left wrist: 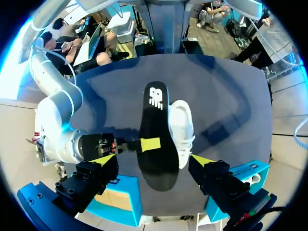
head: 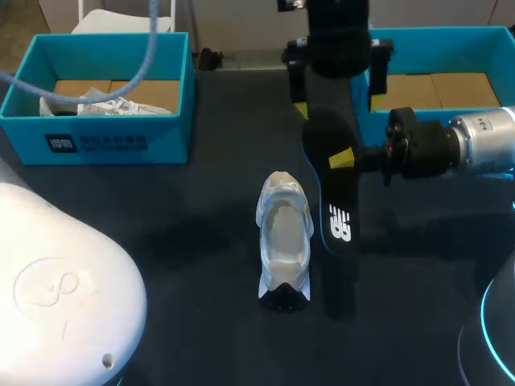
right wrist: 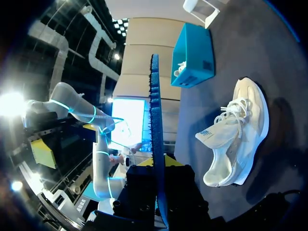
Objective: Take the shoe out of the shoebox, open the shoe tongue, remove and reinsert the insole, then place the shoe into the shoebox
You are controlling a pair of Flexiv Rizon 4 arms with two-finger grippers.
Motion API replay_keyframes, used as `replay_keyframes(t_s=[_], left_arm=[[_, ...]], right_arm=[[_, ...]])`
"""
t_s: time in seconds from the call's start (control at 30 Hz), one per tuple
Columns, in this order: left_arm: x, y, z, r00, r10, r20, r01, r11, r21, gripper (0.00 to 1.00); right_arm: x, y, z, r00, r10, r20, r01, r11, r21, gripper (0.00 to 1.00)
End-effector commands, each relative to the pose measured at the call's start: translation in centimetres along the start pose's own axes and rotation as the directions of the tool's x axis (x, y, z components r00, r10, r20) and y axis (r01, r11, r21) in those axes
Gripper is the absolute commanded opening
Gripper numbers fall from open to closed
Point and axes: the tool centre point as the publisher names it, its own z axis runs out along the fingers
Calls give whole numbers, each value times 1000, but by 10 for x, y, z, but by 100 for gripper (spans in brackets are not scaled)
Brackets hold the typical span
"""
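A white shoe [head: 283, 241] lies on the dark table, its opening facing up, and it also shows beside the insole in the left wrist view [left wrist: 182, 126]. My right gripper [head: 346, 159] comes in from the right and is shut on a black insole [head: 331, 193], held in the air just right of the shoe. In the right wrist view the insole [right wrist: 155, 125] stands edge-on between the yellow tips of the right gripper [right wrist: 159, 162], with the shoe [right wrist: 236, 139] off to one side. My left gripper [head: 336, 92] hangs open above the insole's far end, and its view looks down on the insole [left wrist: 156, 139].
A teal shoebox [head: 105, 133] stands at the back left with a white shoe and paper inside. A second teal shoebox [head: 438, 44] stands at the back right, behind my right arm. My left arm's white housing [head: 56, 297] fills the near left corner.
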Motion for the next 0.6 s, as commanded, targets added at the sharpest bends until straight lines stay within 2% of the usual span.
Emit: replay_keyframes(t_s=[0.03, 0.6], left_arm=[[-12, 8, 3, 978, 0, -208, 4, 1000, 18, 100], [-12, 9, -3, 983, 19, -184, -17, 1000, 13, 100]], right_arm=[[0, 3, 0, 1000, 2, 2, -2, 1000, 5, 0], [-1, 6, -3, 1000, -5, 10, 5, 1000, -2, 0]])
